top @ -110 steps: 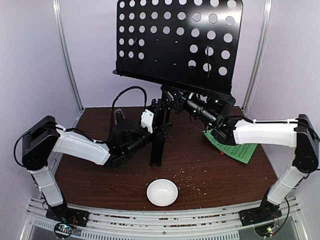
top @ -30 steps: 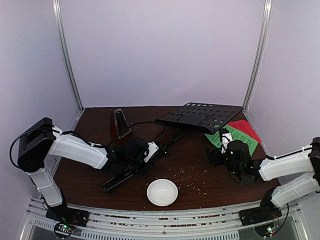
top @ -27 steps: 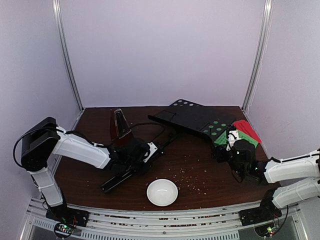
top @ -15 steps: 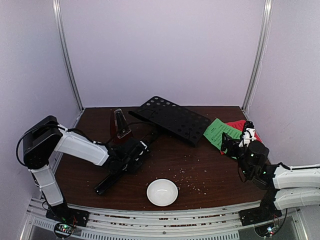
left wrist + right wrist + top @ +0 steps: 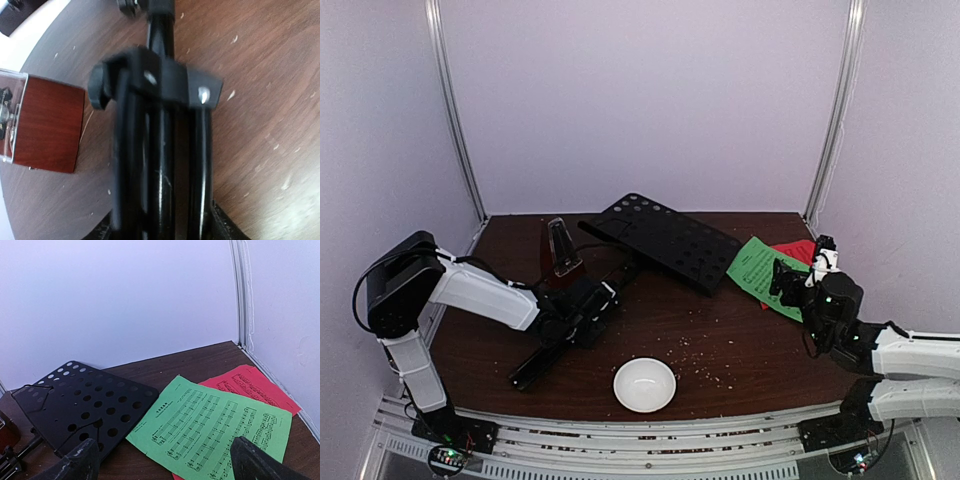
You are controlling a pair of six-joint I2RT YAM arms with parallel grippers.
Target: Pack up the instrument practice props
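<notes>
1. left gripper [image 5: 582,306]: low on the counter [image 5: 720,330], left of centre, closed around the folded legs of the music stand [image 5: 665,238]. in the wrist view the black bundle fills the space between its jaws.
2. the stand lies on its side. its pole runs from 7 o'clock of this gripper to 1 o'clock, where the perforated tray sits tilted at the back middle of the counter.
3. metronome [image 5: 560,250]: upright at 11 o'clock of the left gripper, just beside the stand's legs but apart from them. clear plastic shows along one edge.
4. white bowl [image 5: 644,385]: at 5 o'clock of the left gripper, near the front edge and apart from the pole.
5. right gripper [image 5: 165,455]: jaws wide and holding nothing, over the right side of the counter.
6. green sheet [image 5: 210,427]: flat on the counter at 10 o'clock of the right gripper, overlapping the red sheet [image 5: 250,387], which shows at 11 o'clock by the right wall.
7. the green sheet's left corner is just beside the tray. i cannot tell whether they touch.
8. crumbs [image 5: 705,365] are scattered at 9 o'clock of the right gripper.
</notes>
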